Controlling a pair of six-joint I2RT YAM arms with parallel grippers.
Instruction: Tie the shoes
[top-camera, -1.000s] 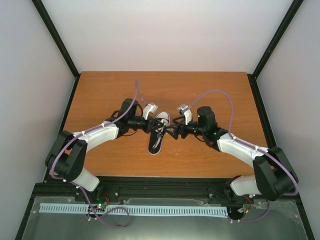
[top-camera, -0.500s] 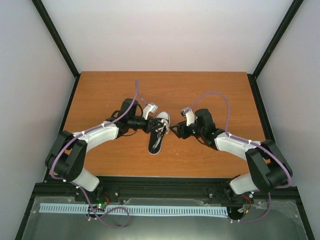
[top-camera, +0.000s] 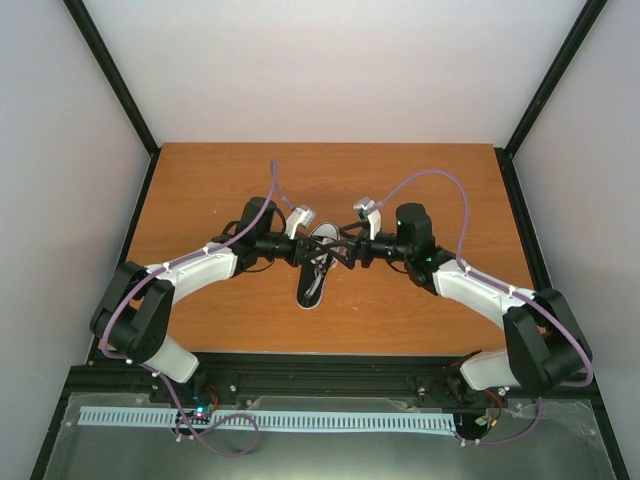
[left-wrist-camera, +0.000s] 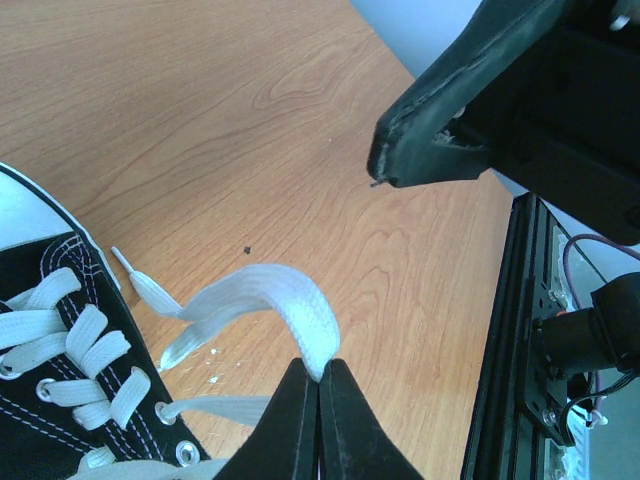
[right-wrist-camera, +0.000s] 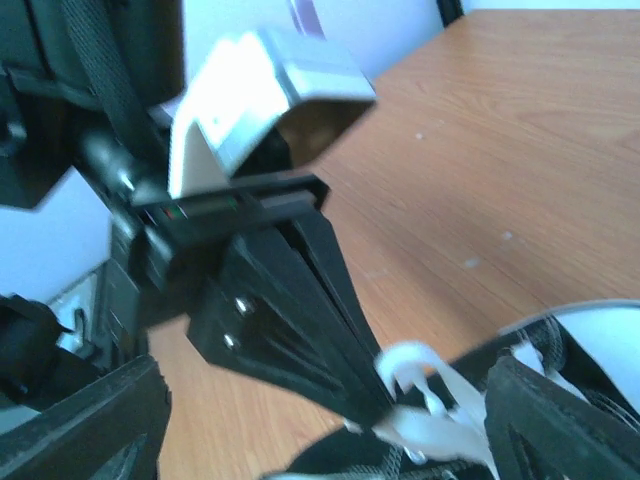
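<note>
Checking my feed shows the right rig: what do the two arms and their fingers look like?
The left arm and right arm match: white shells between black joints, a purple cable looping along each, a pale grey camera housing at the wrist. The fingers are matte black, tapering to narrow tips.

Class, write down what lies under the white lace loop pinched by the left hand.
Under the lace loop lie the bare wooden table and a loose lace end, beside the sneaker. The left hand hides the loop's base.
</note>
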